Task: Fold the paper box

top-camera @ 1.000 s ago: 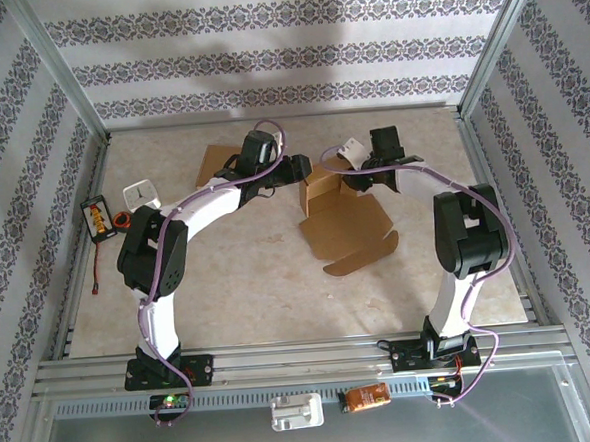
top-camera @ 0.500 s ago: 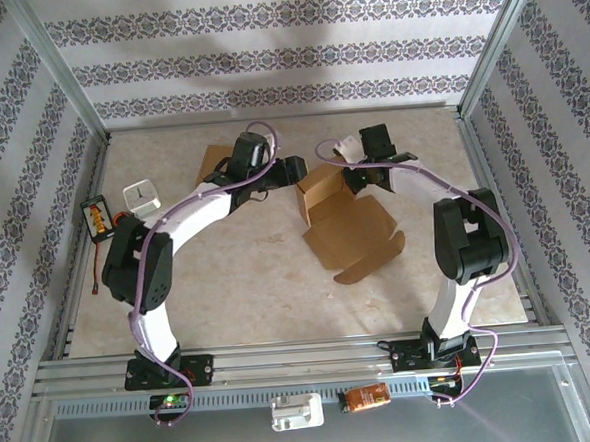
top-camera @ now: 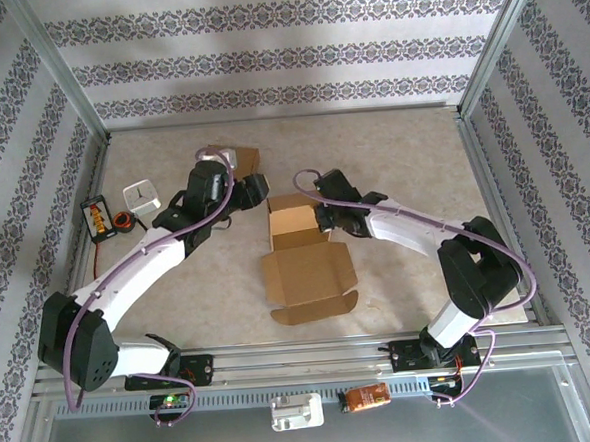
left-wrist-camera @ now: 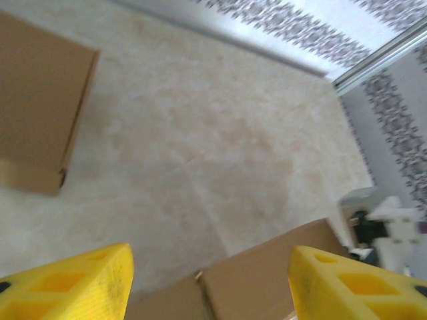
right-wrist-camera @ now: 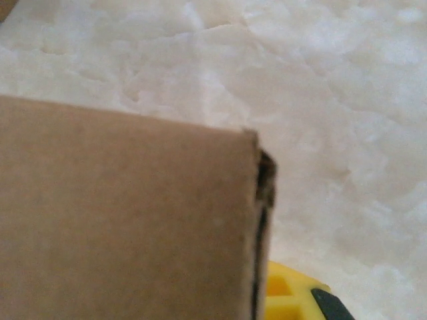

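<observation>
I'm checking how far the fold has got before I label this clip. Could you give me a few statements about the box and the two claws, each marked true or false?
1. The left claw has its fingers apart with nothing between them. True.
2. The lid flap is folded shut over the paper box. False: it lies flat and open on the table, on the side nearer the arm bases.
3. The right claw is closed on the box's right wall. True.
4. The box is the only cardboard on the table. False: a second cardboard piece lies beyond the left claw.
</observation>
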`<act>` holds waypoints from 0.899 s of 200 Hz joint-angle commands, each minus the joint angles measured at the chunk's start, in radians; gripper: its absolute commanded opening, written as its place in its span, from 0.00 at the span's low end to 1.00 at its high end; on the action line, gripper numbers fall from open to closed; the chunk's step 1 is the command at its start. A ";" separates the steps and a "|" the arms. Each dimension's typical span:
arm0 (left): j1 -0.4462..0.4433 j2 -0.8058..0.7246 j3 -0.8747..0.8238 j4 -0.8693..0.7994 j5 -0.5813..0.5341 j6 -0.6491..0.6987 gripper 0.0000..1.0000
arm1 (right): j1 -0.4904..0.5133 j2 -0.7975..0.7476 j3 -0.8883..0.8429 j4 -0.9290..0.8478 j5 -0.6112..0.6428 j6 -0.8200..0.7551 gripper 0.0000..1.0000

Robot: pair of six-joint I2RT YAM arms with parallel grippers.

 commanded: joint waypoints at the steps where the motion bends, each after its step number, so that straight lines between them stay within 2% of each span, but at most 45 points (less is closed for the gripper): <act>1: 0.024 -0.043 -0.035 -0.062 -0.017 0.016 0.64 | 0.023 -0.007 -0.063 0.044 0.113 0.119 0.07; 19: 0.027 -0.061 -0.052 -0.045 -0.003 0.038 0.65 | 0.043 -0.022 -0.065 0.066 0.082 0.085 0.29; 36: 0.027 -0.078 -0.060 -0.026 0.015 0.059 0.66 | 0.048 -0.073 -0.076 0.073 0.055 0.053 0.40; 69: 0.028 -0.109 -0.084 -0.011 0.066 0.122 0.67 | 0.046 -0.196 -0.163 0.121 0.015 0.000 0.48; 112: 0.028 -0.125 -0.095 -0.050 0.116 0.079 0.67 | 0.034 -0.293 -0.333 0.291 0.018 -0.052 0.60; 153: 0.028 -0.142 -0.130 -0.008 0.129 0.056 0.67 | 0.043 -0.166 -0.322 0.455 0.017 -0.091 0.60; 163: 0.027 -0.143 -0.130 -0.011 0.125 0.060 0.67 | 0.053 -0.127 -0.310 0.488 0.050 -0.100 0.54; 180: 0.027 -0.151 -0.125 -0.028 0.122 0.070 0.67 | 0.072 -0.074 -0.281 0.495 0.170 -0.113 0.34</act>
